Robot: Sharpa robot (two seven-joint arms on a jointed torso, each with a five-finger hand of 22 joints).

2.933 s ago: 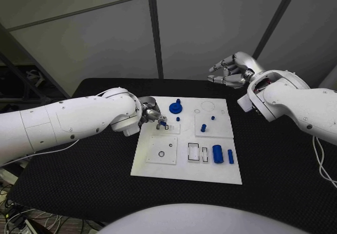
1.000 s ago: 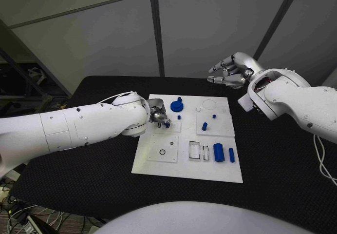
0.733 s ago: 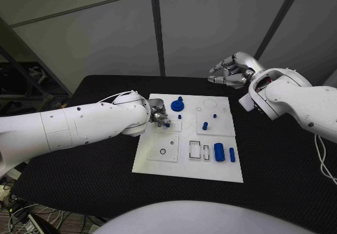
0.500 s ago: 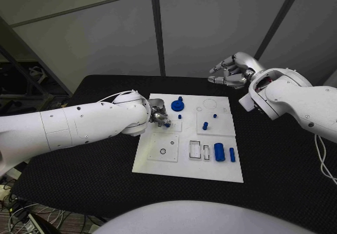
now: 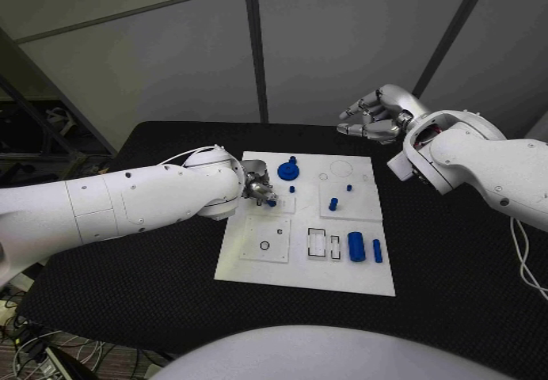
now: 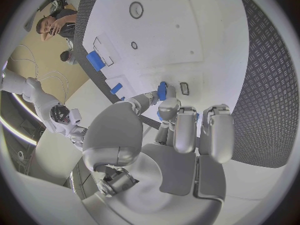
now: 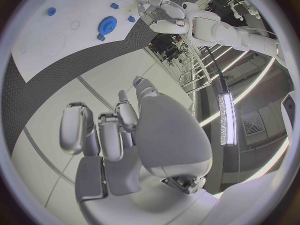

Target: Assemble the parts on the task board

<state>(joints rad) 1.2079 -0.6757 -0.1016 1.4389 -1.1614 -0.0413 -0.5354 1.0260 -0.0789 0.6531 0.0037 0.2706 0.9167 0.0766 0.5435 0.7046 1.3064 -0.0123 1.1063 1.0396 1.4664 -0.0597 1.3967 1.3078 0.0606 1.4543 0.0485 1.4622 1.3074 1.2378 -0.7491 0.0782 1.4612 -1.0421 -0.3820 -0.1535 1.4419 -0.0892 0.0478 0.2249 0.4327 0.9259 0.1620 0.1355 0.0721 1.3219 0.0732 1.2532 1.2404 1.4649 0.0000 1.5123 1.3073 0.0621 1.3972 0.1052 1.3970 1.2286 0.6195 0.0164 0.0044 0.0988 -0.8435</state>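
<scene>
The task board is lying in the middle of the black table, and everything below is placed relative to it. The left hand is reaching over the board's left edge, near the far corner, and is pinching a small blue peg between thumb and a finger; in the left wrist view the peg is sitting at the fingertips, just beside a small dark slot in the board. Whether the peg is already touching the board is hard to tell from here.

A blue gear with a short stem is standing on the board's far part, just beyond the left hand. A small blue pin is standing near it, and two more blue pegs are standing on the board's right half. Closer to the near edge, a blue cylinder and a thin blue bar are lying side by side, to the right of two rectangular slots.

The right hand is hanging well beyond the board's far right corner, above the table, with its fingers curled inward and nothing in them; the right wrist view shows the same hand empty.
</scene>
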